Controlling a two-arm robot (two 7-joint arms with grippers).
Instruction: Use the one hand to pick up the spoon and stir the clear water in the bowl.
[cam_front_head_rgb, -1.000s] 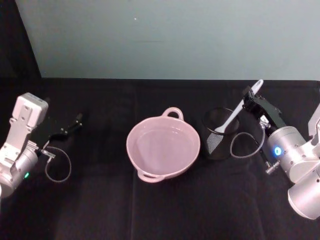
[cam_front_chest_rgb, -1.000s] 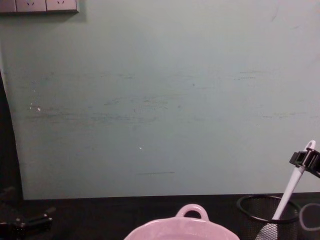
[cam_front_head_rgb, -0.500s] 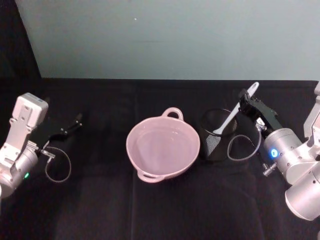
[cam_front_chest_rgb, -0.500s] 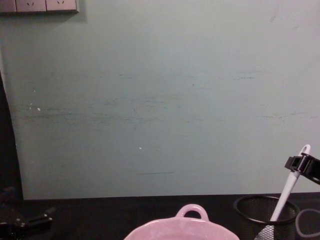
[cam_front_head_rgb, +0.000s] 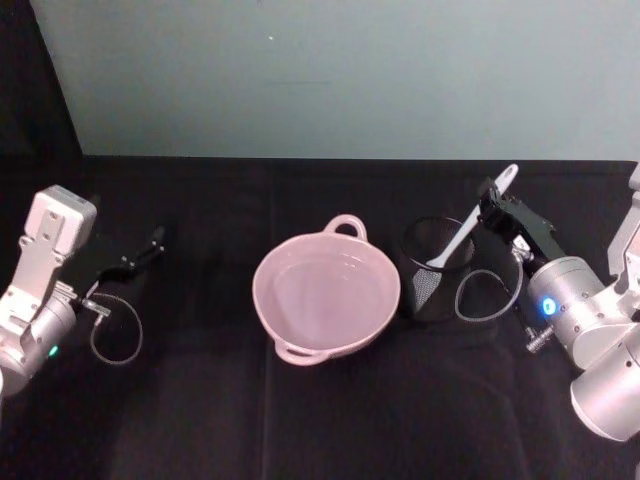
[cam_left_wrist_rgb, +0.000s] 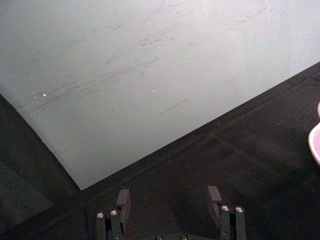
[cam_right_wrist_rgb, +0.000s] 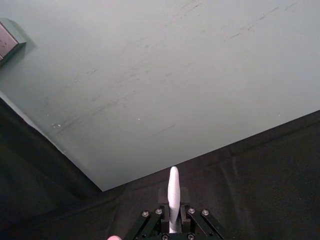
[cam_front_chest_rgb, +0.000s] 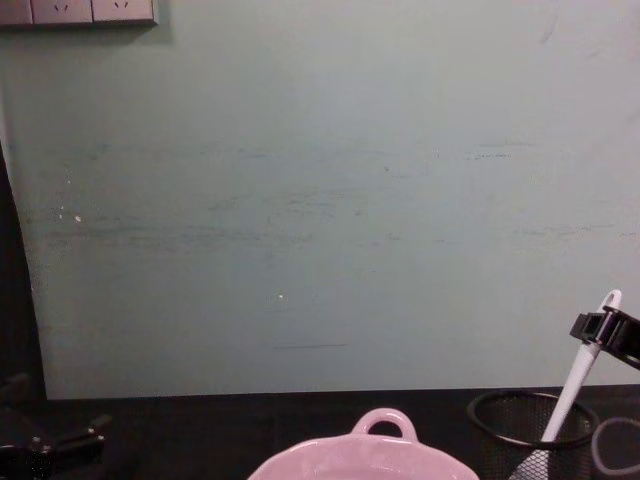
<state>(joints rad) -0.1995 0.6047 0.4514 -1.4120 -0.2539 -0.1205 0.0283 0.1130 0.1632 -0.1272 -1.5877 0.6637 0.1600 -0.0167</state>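
Gripping 1 spoon (cam_front_head_rgb: 468, 228) (head in mesh cup (cam_front_head_rgb: 432, 283)), right gripper (cam_front_head_rgb: 490, 207), 1 bowl (cam_front_head_rgb: 327, 295) beside.

spoon (cam_front_head_rgb: 468, 229) head: you can see it; it sits below the right gripper (cam_front_head_rgb: 491, 203), inside the mesh cup (cam_front_head_rgb: 436, 268).
bowl (cam_front_chest_rgb: 355, 455): chest view's lower edge cuts it off.
water: too clear for you to judge.

No legible text, label, brand, number or sign is found on any surface in these views.
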